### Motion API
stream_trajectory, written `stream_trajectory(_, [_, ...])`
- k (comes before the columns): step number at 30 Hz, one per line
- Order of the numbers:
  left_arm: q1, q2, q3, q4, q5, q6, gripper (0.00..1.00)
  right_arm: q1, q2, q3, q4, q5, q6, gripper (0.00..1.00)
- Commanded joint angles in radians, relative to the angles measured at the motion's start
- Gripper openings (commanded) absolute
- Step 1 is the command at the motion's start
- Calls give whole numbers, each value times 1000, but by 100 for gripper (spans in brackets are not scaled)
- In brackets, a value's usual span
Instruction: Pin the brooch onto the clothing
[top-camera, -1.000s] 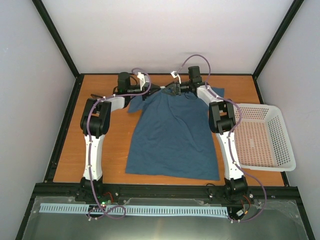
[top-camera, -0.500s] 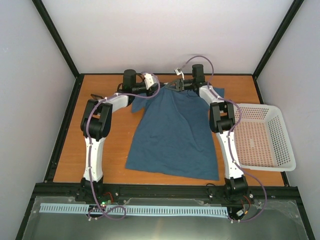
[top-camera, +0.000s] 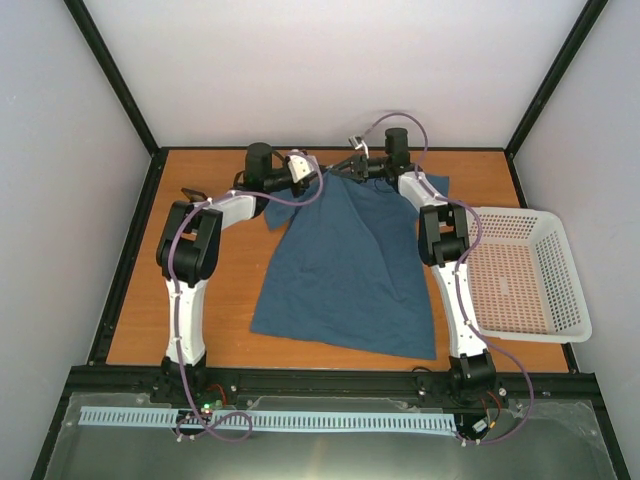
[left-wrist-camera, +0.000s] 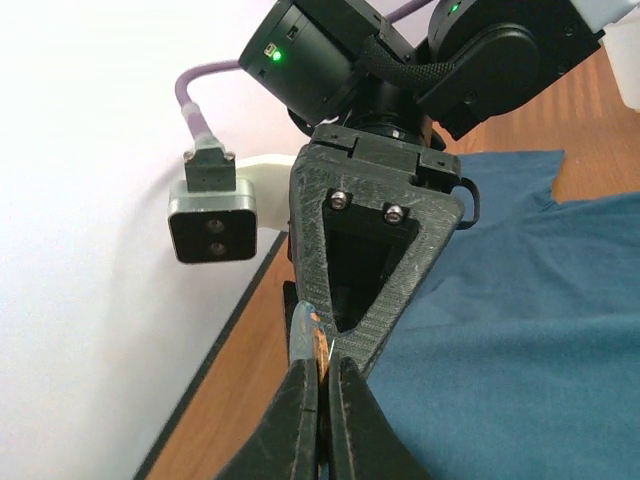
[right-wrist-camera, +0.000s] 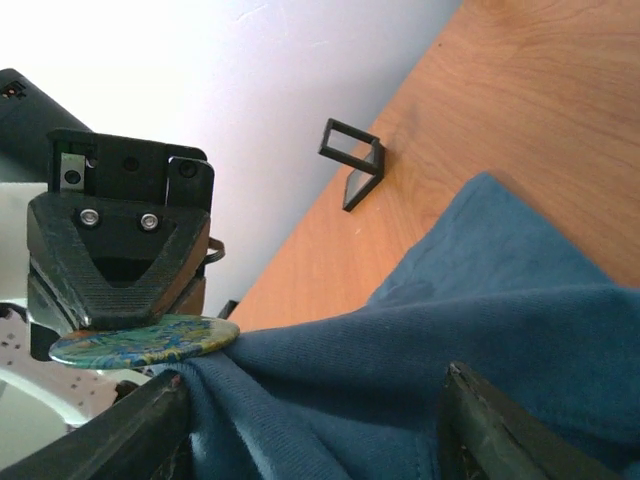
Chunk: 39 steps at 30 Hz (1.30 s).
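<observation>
Brooch (right-wrist-camera: 145, 340) is up off the surface (top-camera: 230, 300) at the middle of the far edge, right at the shirt's collar. It's a small round disc. From the right wrist it shows nearly edge-on, lying level with its long line across the view. The face is mottled green, blue and yellow. The rim on the shirt side touches a gathered point of fabric, and folds fan out from there.

Left claw (left-wrist-camera: 322, 375) is clenched tight on the brooch; a thin sliver shows between its closed fingers.

Right claw (right-wrist-camera: 315, 385) faces it head-on, very close. Its fingers are spread with fabric bunched across the gap and touching both. Can't tell if it actually clamps the cloth or just straddles it.

Clothing (top-camera: 345, 270) is a dark teal-blue tee. Its long axis runs from the near edge to the far edge, a bit skewed. The hem lies flat toward the near edge and the collar end is pulled up toward the two claws. One sleeve lies flat toward the far right corner.

Small black frame holder (right-wrist-camera: 352, 160) stands on the surface near the far edge, apart from the shirt. White mesh basket (top-camera: 515, 211) sits at the right edge.
</observation>
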Motion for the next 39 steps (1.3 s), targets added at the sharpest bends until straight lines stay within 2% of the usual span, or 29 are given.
stream_trajectory(1, [-57, 47, 3, -68, 188, -181, 1, -26, -114, -17, -193, 214, -300, 63])
stream_trajectory(5, [-4, 81, 38, -30, 301, -323, 1, -30, -189, -80, -341, 293, -584, 66])
stream_trajectory(7, [17, 88, 38, 16, 350, -377, 1, -30, -209, -118, -351, 253, -673, 66])
stream_trajectory(10, [33, 85, 1, 144, 394, -454, 1, -25, -203, -174, -283, 181, -656, 63])
stream_trajectory(12, [34, 83, -24, 220, 403, -480, 1, -12, -184, -150, -355, 165, -720, 62])
stream_trajectory(15, [34, 89, -12, 251, 418, -507, 1, -1, -165, -149, -382, 179, -734, 61])
stream_trajectory(21, [36, 92, 4, 305, 395, -545, 1, -1, -146, -120, -409, 208, -712, 51])
stream_trajectory(23, [40, 105, 15, 356, 407, -600, 1, 1, -143, -119, -391, 211, -681, 44])
stream_trajectory(25, [42, 122, 32, 388, 414, -649, 1, 2, -139, -116, -382, 207, -667, 42])
stream_trajectory(28, [45, 127, 32, 384, 409, -652, 1, -8, -152, -133, -384, 270, -652, 52])
stream_trajectory(33, [65, 120, 16, 354, 403, -634, 1, -52, -227, -246, -301, 298, -606, 61])
stream_trajectory(39, [77, 123, 24, 315, 397, -609, 1, -62, -367, -395, -250, 285, -714, 78])
